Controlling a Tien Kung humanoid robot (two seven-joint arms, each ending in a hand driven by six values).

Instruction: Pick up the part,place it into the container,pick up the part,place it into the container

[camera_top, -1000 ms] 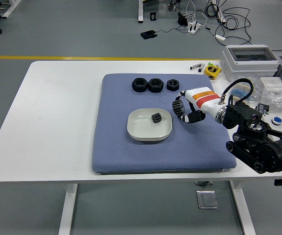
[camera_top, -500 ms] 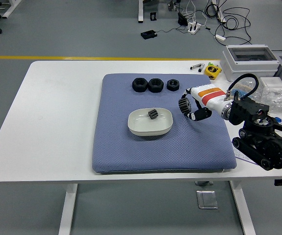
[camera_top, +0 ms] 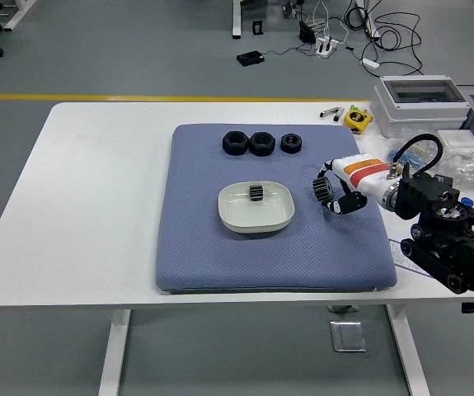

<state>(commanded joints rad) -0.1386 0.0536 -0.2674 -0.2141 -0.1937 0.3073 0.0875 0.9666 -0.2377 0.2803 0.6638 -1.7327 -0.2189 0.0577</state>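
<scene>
Gear [camera_top: 322, 189] sits gripped in the right hand [camera_top: 341, 188], held just above the pad [camera_top: 212, 256] at about 3 o'clock from the bowl [camera_top: 255, 219] and clear of its rim. Going from the left: the white table [camera_top: 96, 190] carries the blue-grey pad, and on it the white bowl lies near the middle with a second small gear [camera_top: 256, 193] inside, toward its far side. At 12 o'clock from the bowl, three black nuts [camera_top: 260, 143] stand in a row near the pad's far edge. The hand's dark fingers [camera_top: 348, 202] curl around the held gear, the white, orange-banded wrist behind them, the black arm entering from the right. At 2 o'clock, off the pad, a grey box [camera_top: 419, 103] stands
</scene>
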